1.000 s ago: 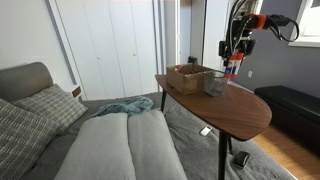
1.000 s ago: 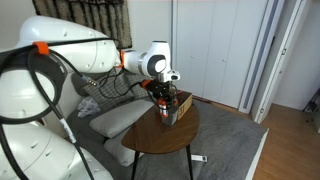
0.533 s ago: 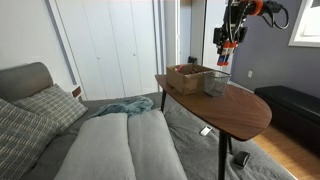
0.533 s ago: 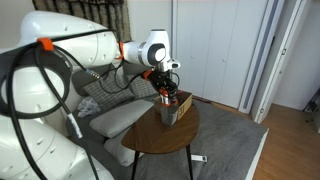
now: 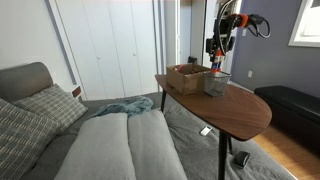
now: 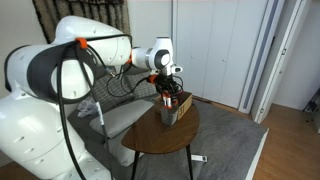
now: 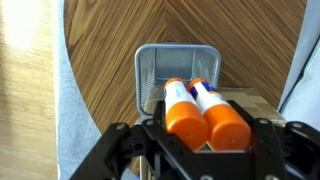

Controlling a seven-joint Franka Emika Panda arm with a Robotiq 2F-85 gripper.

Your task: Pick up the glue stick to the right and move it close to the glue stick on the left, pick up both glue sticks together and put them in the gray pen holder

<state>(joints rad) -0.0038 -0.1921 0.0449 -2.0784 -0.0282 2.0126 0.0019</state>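
Both glue sticks (image 7: 183,115), white with orange caps, lie side by side between my jaws, caps toward the camera. My gripper (image 7: 205,135) is shut on the pair. Directly beneath them is the gray pen holder (image 7: 178,70), a mesh cup seen from above, standing on the wooden table (image 7: 110,60). In both exterior views the gripper (image 5: 214,60) (image 6: 166,90) hangs just over the pen holder (image 5: 216,84) (image 6: 168,114), the sticks' lower ends near its rim. Whether they touch the rim I cannot tell.
A brown rectangular box (image 5: 187,77) (image 6: 181,104) stands right beside the pen holder on the oval table (image 5: 235,108). A grey sofa (image 5: 110,145) with cushions and a blue cloth (image 5: 120,106) is next to the table. A dark bench (image 5: 295,105) stands beyond.
The arm has carried both glue sticks a short way sideways above the pen holder, at nearly the same height. The grip has not changed.
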